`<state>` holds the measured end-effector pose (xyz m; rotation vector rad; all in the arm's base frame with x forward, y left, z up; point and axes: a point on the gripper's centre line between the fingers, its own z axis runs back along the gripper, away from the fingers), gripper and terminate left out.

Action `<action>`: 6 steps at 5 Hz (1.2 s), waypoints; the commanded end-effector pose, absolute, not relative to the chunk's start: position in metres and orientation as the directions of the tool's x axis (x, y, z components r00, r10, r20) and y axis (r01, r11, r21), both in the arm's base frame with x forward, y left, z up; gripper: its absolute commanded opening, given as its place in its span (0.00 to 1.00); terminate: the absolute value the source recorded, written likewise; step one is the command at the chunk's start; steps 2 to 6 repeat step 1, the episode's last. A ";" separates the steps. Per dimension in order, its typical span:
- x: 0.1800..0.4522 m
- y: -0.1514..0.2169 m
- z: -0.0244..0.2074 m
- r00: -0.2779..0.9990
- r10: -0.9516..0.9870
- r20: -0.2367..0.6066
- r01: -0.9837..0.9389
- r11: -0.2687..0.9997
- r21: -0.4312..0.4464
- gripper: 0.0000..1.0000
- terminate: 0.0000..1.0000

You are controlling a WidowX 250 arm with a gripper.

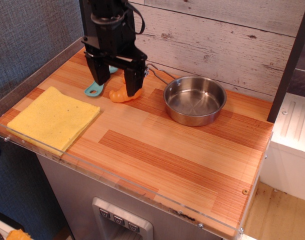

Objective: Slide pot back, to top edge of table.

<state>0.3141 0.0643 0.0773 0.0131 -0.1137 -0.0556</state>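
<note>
The pot (pixel 195 100), a shallow shiny steel pan with a thin wire loop handle (pixel 158 74) pointing back left, sits on the striped wooden table (pixel 162 150) near the back wall, right of centre. My black gripper (pixel 115 85) hangs over the back left of the table, to the left of the pot and apart from it. Its two fingers are spread and hold nothing. It stands in front of the orange croissant (pixel 120 95), hiding most of it.
A teal brush (pixel 94 89) lies behind the gripper, mostly hidden. A yellow cloth (pixel 53 118) lies at the front left. A clear acrylic rim (pixel 117 175) runs along the table's front edge. A grey plank wall (pixel 227 40) stands behind the pot.
</note>
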 end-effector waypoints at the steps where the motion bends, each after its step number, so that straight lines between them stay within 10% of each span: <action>1: 0.310 0.069 0.089 0.986 -0.065 0.151 0.061 0.998 0.029 1.00 1.00; 6: 0.310 0.069 0.089 0.986 -0.065 0.151 0.061 0.998 0.029 1.00 1.00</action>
